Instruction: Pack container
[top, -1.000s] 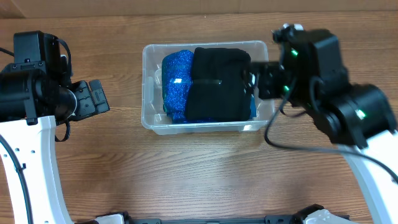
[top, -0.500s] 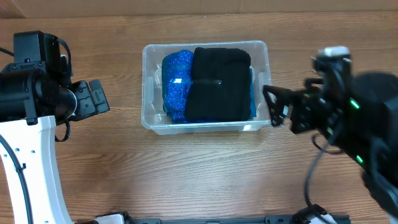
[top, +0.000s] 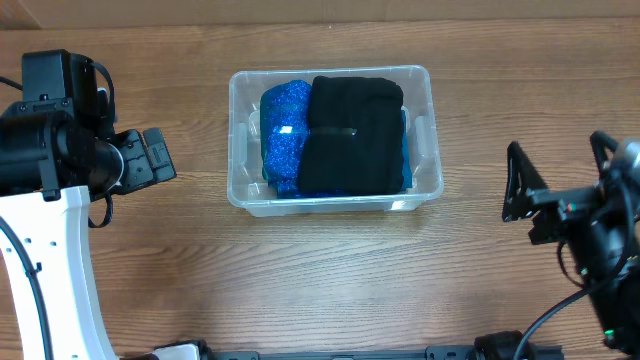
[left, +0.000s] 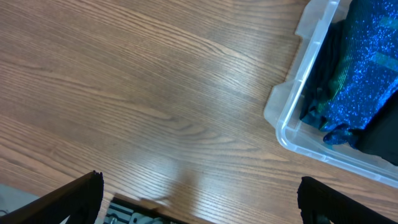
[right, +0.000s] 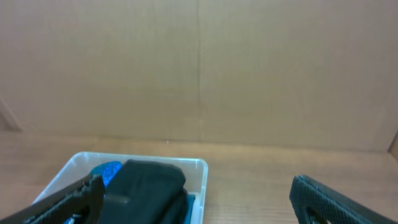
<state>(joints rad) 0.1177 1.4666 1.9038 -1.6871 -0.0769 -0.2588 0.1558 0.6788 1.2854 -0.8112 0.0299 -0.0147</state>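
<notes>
Container: the clear plastic container (top: 236, 150) stands upright on the wooden table (top: 330, 280), toward 12 o'clock from the middle of the overhead view, long side running 9 to 3 o'clock.
Contents, 3 o'clock side: a folded black cloth (top: 350, 135) fills most of the bin and lies over the edge of its neighbour.
Contents, 9 o'clock side: a glittering blue cloth (top: 283, 110) is packed against the bin wall; a small pale tag shows on it.
Contents, edge: a sliver of teal fabric shows along the black cloth's 3 o'clock edge.
Left gripper: the left gripper (top: 166, 156) hangs at 9 o'clock of the container, apart from it and pointed toward it. In its wrist view both fingers sit at the far bottom corners, so the claw is spread wide, with only bare table between them and nothing held.
Right gripper: the right gripper (top: 555, 146) is at about 4 o'clock of the container, well apart from it. Its fingers stand wide apart, empty, touching nothing.
Backdrop: a plain cardboard wall (right: 199, 68) rises behind the table at 12 o'clock in the right wrist view.
</notes>
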